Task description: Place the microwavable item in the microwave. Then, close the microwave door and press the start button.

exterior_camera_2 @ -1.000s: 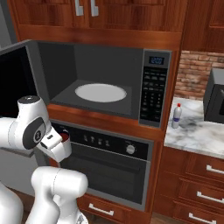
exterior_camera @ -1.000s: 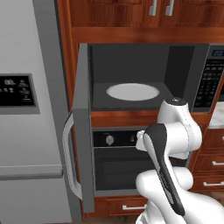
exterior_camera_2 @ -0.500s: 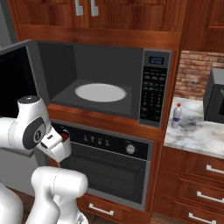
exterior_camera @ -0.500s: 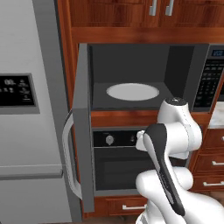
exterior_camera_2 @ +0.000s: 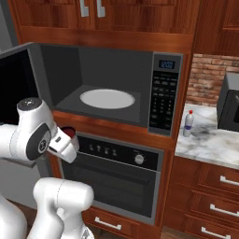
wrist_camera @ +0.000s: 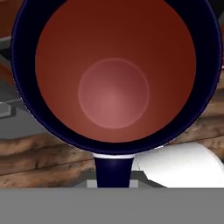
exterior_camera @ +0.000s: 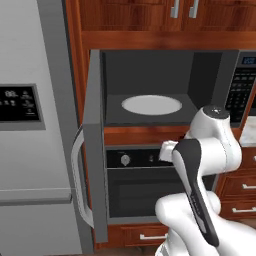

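1. The robot's gripper (exterior_camera_2: 70, 140) hangs in front of the oven (exterior_camera_2: 116, 182), below the open microwave (exterior_camera_2: 140, 93), with the cup (exterior_camera_2: 70, 132) carried at its tip, a sliver of its dark red top visible in the right base view.

2. Seen from the hand camera, the cup (wrist_camera: 114, 74) sits right against the lens: a dark rim around a red inside, with the cup's dark blue handle running down from the rim at the bottom into the gripper (parts of both fingers show as grey pads, one on each side of the handle).

3. The microwave door (exterior_camera: 94, 145) stands swung wide to the left, edge-on in the left base view, its silver bar handle (exterior_camera: 80, 180) curving out towards the fridge (exterior_camera: 30, 125).

4. Inside the cavity, the white round turntable (exterior_camera: 151, 104) lies bare; the cup is outside and lower than the cavity floor, apart from it.

5. The black keypad panel (exterior_camera_2: 163, 100) with its blue clock (exterior_camera_2: 166, 64) sits at the microwave's right side.

6. On the marble counter (exterior_camera_2: 210, 144) to the right stand a slim bottle (exterior_camera_2: 187, 123) with a red cap and a dark toaster-oven box (exterior_camera_2: 229, 102).
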